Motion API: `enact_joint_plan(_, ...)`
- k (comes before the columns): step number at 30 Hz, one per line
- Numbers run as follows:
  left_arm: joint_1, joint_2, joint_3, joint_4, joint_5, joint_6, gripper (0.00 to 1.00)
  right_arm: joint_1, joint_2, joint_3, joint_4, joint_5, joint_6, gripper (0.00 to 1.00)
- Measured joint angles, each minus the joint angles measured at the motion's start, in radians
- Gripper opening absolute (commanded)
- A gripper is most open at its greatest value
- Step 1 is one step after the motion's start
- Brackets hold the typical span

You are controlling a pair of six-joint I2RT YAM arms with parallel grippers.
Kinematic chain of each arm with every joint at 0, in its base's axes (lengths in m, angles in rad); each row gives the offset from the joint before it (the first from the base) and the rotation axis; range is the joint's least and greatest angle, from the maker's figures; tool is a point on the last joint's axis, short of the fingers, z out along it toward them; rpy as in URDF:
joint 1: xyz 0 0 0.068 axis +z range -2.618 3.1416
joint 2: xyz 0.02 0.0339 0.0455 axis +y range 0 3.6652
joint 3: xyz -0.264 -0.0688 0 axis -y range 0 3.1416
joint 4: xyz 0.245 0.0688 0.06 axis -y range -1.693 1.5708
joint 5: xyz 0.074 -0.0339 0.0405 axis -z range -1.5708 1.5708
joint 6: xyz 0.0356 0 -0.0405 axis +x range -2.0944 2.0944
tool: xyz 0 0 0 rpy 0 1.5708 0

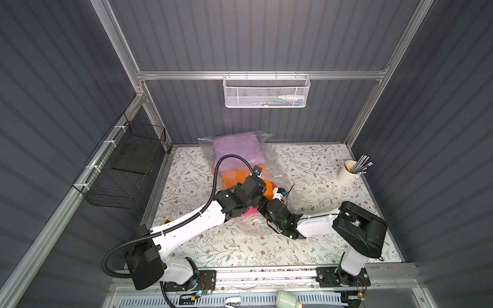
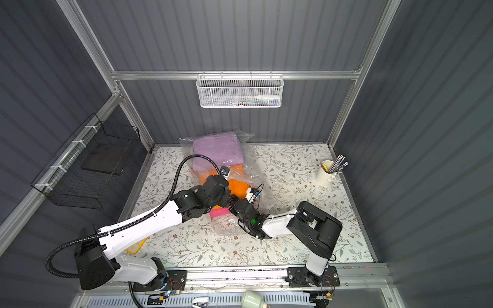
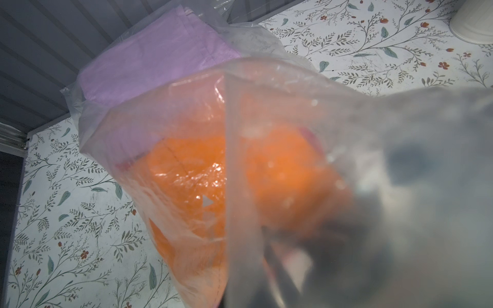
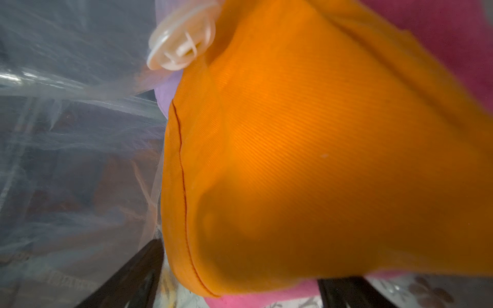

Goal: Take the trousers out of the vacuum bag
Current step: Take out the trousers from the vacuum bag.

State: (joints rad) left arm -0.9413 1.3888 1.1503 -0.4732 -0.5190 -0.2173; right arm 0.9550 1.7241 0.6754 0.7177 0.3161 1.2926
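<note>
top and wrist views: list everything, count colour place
bag: 1, clear, mid-table toward the back
valve: 1, white, on the bag
lilac trousers: 1, in the bag, farthest back
orange trousers: 1, in the bag, middle
pink trousers: 1, in the bag, near end
cup: 1, cream, table's far right, holds pens
white basket: 1, mesh, hung at the back
black basket: 1, wire, hung at the left
yellow thing: 1, under left arm
left hand: 1, black, shut on the bag
right hand: 1, black, open beside orange trousers

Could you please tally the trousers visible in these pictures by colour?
Lilac trousers: 1
Orange trousers: 1
Hot pink trousers: 1
Total: 3 in view; no other colour shows clearly.
</note>
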Motion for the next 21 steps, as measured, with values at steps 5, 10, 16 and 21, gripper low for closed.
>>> enact_joint_plan(5, 0.000, -0.003, -0.007, 0.003, 0.000, -0.003, 0.00, -0.014, -0.034, 0.017, -0.006, -0.017, -0.027, 0.87)
enact_joint_plan(10, 0.000, -0.013, -0.014, 0.003, -0.001, -0.004, 0.00, -0.021, -0.077, 0.045, -0.018, -0.025, -0.051, 0.88)
enact_joint_plan(16, 0.000, -0.017, -0.014, 0.003, -0.003, -0.007, 0.00, -0.021, -0.061, 0.045, -0.015, -0.024, -0.053, 0.87)
enact_joint_plan(21, 0.000, -0.017, -0.014, 0.003, -0.003, -0.012, 0.00, -0.021, -0.003, 0.045, -0.003, -0.026, -0.031, 0.87)
